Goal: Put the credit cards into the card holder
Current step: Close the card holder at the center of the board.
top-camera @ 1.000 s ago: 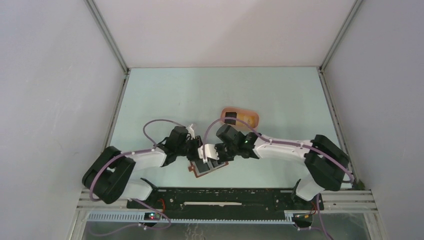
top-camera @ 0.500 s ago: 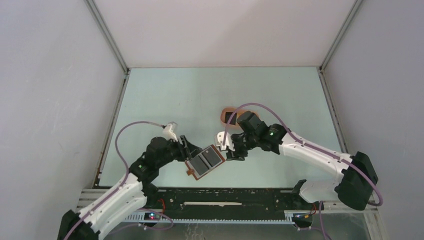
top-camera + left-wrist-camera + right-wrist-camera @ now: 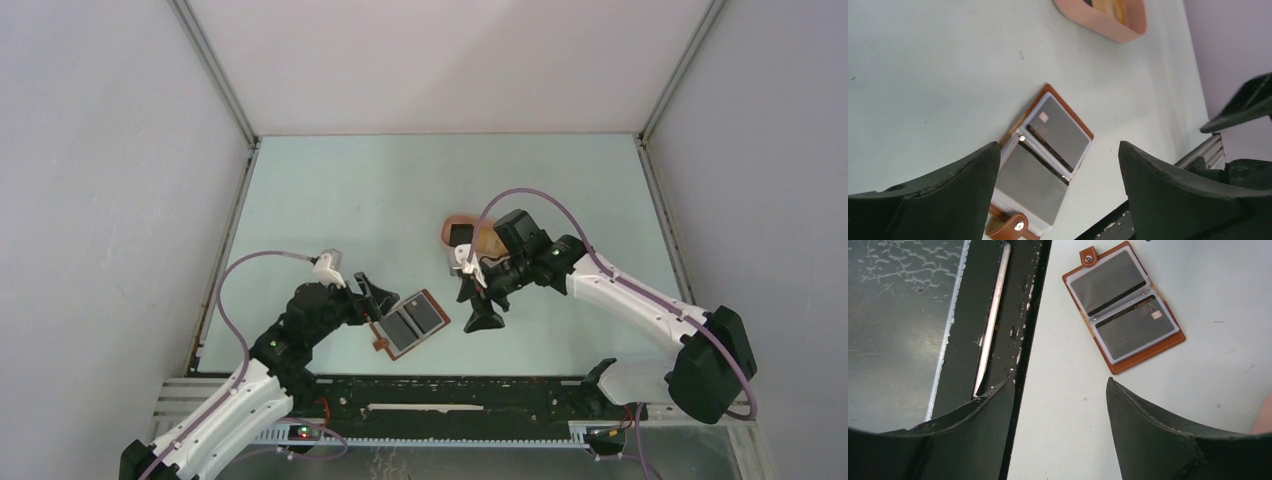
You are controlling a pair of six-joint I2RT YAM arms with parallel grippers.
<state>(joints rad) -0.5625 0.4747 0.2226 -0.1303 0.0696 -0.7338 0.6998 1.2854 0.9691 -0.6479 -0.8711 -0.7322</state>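
Card holder [image 3: 409,322] lies open flat on table [image 3: 350,200], pockets up for loading; two dark cards [image 3: 1063,132] sleeved. Left gripper [image 3: 383,298], right gripper [image 3: 478,306] flank it, jaws spread, empty.

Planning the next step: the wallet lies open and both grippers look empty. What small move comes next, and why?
Probably move the right gripper over the tray and down onto the black card in it. It and the left gripper are open and empty, the wallet already holds a VIP card, and the tray is nearest that gripper.
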